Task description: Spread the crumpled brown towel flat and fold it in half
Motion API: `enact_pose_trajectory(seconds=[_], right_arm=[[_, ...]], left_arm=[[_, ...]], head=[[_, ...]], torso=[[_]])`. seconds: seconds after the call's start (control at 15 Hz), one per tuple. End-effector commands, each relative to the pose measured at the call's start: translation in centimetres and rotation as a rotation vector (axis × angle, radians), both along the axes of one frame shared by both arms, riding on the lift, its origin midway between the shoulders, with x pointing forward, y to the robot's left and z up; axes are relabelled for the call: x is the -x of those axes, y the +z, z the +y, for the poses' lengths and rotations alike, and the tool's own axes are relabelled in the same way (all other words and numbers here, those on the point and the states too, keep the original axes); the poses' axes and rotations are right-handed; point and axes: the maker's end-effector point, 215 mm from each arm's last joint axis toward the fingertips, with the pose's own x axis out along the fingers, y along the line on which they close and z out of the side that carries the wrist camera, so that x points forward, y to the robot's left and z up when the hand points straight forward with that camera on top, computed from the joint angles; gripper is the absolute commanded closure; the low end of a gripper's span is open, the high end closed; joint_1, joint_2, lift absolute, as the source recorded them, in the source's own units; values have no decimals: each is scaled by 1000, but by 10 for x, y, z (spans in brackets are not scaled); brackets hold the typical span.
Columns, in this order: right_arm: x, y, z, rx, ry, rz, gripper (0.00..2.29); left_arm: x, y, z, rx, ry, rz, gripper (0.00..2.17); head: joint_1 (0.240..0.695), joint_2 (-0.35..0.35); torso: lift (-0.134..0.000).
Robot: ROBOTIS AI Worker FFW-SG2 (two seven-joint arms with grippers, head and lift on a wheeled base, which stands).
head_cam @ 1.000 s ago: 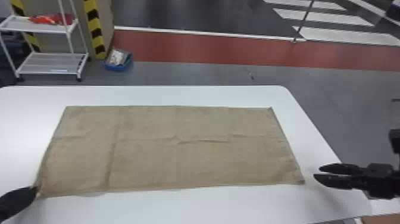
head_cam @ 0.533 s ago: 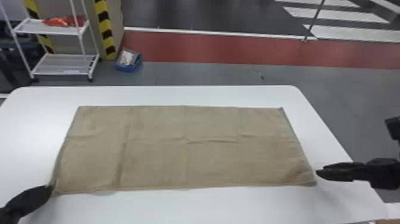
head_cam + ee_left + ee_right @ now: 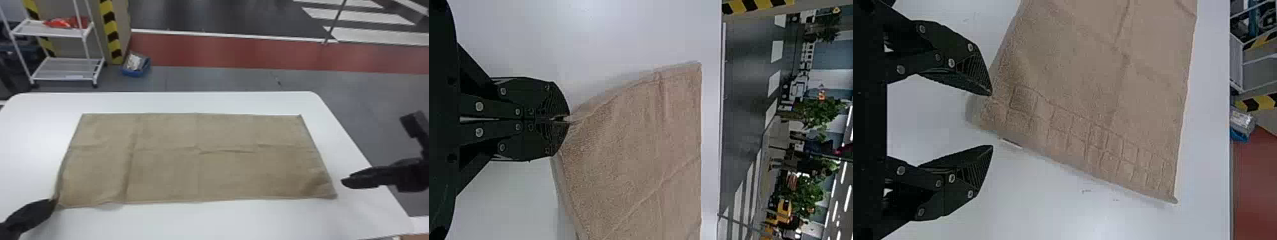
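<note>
On a white table (image 3: 223,220), brown towel (image 3: 198,169) flat, left gripper (image 3: 52,204) pinching 1 corner, right gripper (image 3: 345,182) spread apart nearby

The towel (image 3: 223,172) lies on the table (image 3: 191,102). The left gripper (image 3: 53,203) is at the table's near left, the right gripper (image 3: 345,182) at its right side. Behind the table, toward its left, a cart (image 3: 48,32) and a bin (image 3: 135,73) stand on the floor (image 3: 217,81).

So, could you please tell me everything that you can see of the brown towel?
The brown towel looks like soft cloth, with a band of squares along its right edge. It lies mostly flat on the white table, longer from left to right, with some creases. The left gripper pinches its near left corner.
</note>
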Motion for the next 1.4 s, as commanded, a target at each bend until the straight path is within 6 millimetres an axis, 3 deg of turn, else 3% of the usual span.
enact_pose_trajectory(seconds=[0.0, 0.33, 0.6, 0.8, 1.33], right_arm=[[-12, 1, 1, 118, 124, -38, 576], [-18, -9, -7, 190, 274, -67, 576], [-10, -26, 10, 152, 340, -60, 576], [-3, -40, 19, 131, 357, -28, 579], [4, -49, 19, 114, 351, -5, 650]], left_arm=[[0, 0, 0, 0, 0, 0, 1423], [-1, -2, 2, 1, 4, 4, 1423], [-7, -2, -4, 4, -5, 9, 1423], [-6, -5, -7, 5, -8, 18, 1423], [-6, -9, -7, 8, -4, 25, 1423]], head=[[695, -128], [695, -128], [695, -130], [695, -119], [695, -109]], torso=[[-125], [-125], [-125], [-125], [-125]])
